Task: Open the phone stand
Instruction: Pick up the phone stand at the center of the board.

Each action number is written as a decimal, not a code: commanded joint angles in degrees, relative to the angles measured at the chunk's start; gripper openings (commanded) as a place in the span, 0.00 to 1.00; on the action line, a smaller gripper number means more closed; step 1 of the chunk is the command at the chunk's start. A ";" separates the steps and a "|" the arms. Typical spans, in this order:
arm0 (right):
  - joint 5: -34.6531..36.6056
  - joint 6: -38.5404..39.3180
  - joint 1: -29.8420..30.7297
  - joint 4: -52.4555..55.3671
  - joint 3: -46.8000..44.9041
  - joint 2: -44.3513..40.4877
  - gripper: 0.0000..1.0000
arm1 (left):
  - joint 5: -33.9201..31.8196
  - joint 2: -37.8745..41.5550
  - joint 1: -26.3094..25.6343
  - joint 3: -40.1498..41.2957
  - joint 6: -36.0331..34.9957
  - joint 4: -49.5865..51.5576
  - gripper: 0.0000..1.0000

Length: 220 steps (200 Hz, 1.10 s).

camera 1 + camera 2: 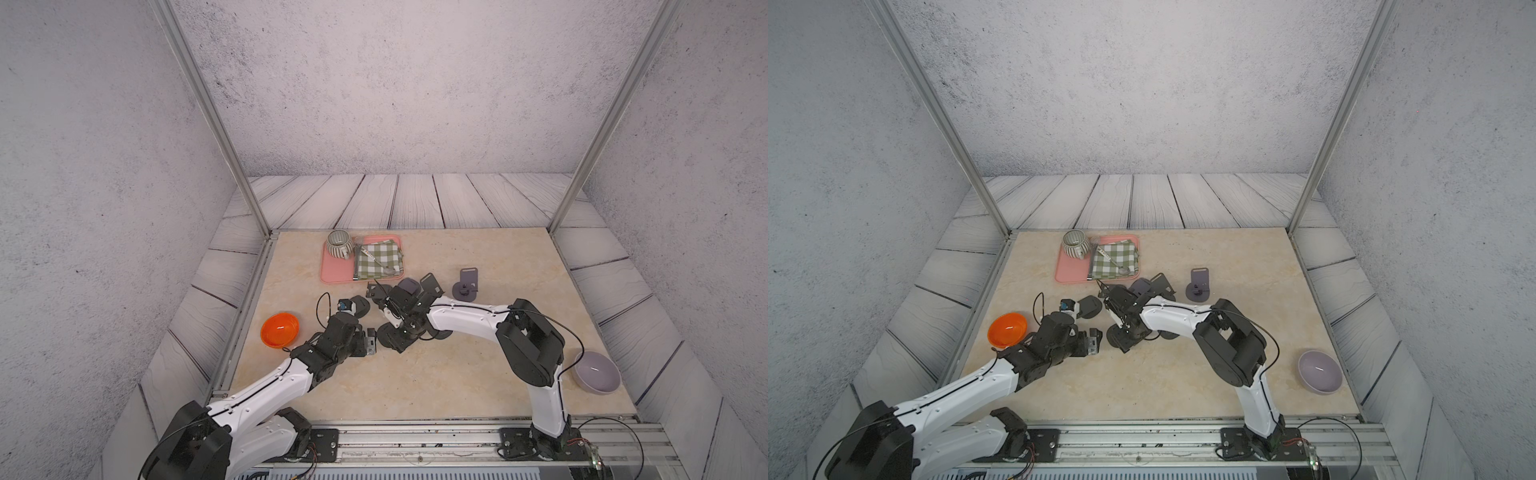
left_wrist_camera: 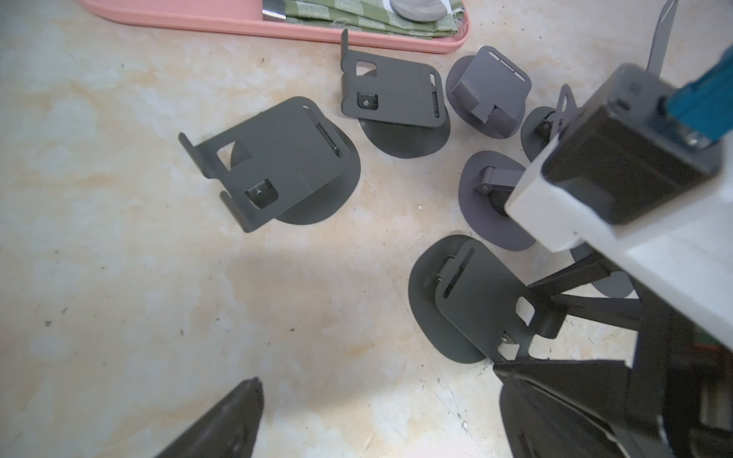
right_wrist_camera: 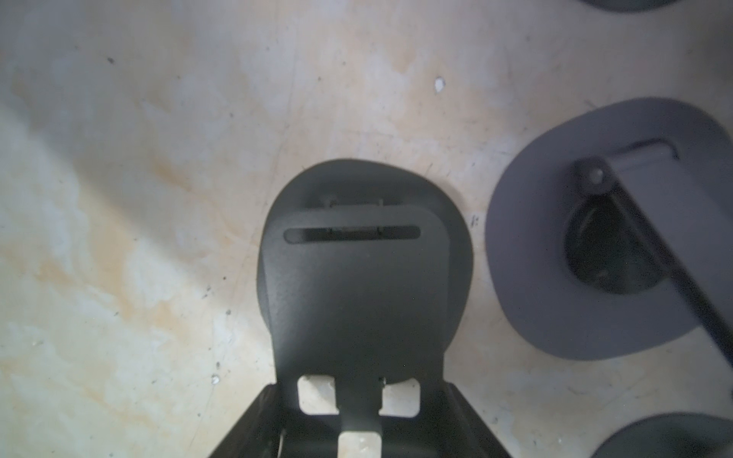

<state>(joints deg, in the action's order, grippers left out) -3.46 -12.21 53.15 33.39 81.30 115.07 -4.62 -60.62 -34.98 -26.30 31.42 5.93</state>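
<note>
The right arm [image 1: 469, 318] bends low, right gripper [image 3: 357, 390] straddling the dark phone stand [image 3: 357, 285]; clamped or not, unclear. The left gripper [image 2: 375, 374] hovers nearby, spread wide, empty.

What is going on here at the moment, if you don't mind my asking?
The right gripper has its jaws either side of the lower edge of a dark phone stand on the table; whether they grip it yet is unclear. The left gripper hangs open close by, holding nothing. Other stands sit nearby with their plates tilted up.
</note>
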 commanded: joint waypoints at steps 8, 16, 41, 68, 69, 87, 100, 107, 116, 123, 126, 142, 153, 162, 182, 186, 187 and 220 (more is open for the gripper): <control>1.27 -0.96 0.30 -0.98 -1.49 -3.90 0.55 | 0.99 0.43 0.53 -0.59 -1.07 0.74 0.98; 1.18 -1.15 0.29 -1.66 -2.28 -4.64 0.55 | 1.18 0.20 0.53 -0.74 -1.18 0.75 0.98; 1.13 -1.70 0.29 -3.39 -4.18 -7.12 0.55 | 0.93 -0.11 0.53 -1.25 -1.10 1.03 0.98; 1.51 -2.28 0.29 -4.58 -5.73 -9.88 0.55 | 2.64 0.69 0.58 -1.28 -2.09 -0.08 0.98; 1.52 -2.29 0.29 -4.61 -5.81 -10.04 0.55 | 2.75 0.73 0.60 -1.24 -2.12 -0.11 0.98; 1.53 -2.69 0.28 -5.11 -6.39 -11.93 0.55 | 4.32 1.91 0.62 -1.27 -2.84 -0.71 0.99; 2.16 -2.89 0.28 -5.21 -6.50 -13.09 0.55 | 4.90 2.88 0.70 -1.21 -3.18 -0.83 1.00; 2.59 -2.98 0.26 -5.32 -6.63 -13.72 0.55 | 5.51 3.37 0.70 -1.20 -3.48 -0.99 1.00; 3.05 -2.93 0.29 -5.42 -6.64 -14.44 0.55 | 6.21 3.93 0.70 -1.29 -3.81 -1.14 0.98; 3.40 -3.00 0.29 -5.57 -6.74 -15.05 0.55 | 6.95 4.31 0.85 -1.29 -4.06 -1.30 0.97; 3.50 -3.07 0.29 -5.65 -6.76 -15.39 0.55 | 7.31 4.44 0.92 -1.36 -4.16 -1.36 0.97; 3.79 -3.43 0.20 -6.56 -7.35 -16.96 0.55 | 9.56 5.43 1.39 -1.29 -4.42 -2.45 0.94; 4.07 -3.95 0.20 -7.42 -7.95 -18.27 0.55 | 11.39 6.09 1.82 -0.99 -4.52 -3.76 0.90; 4.08 -4.24 0.20 -8.12 -8.45 -19.31 0.55 | 12.53 6.66 2.09 -0.77 -4.53 -4.49 0.89; 3.56 -4.62 0.25 -8.41 -8.69 -20.81 0.55 | 14.03 7.77 3.04 -0.72 -4.39 -5.37 0.84; 3.55 -4.66 0.20 -8.45 -8.70 -21.05 0.55 | 14.41 7.84 3.27 -0.68 -4.29 -5.60 0.84; 3.51 -4.67 0.20 -8.48 -8.70 -21.08 0.55 | 14.53 7.95 3.35 -0.68 -4.27 -5.72 0.84; 3.31 -5.52 0.20 -10.75 -10.84 -23.58 0.56 | 17.65 8.53 5.35 -0.68 -3.00 -7.87 0.81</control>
<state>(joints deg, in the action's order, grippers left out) -0.62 -16.38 53.15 25.08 72.05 94.13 9.52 -52.73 -31.07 -26.48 28.03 0.69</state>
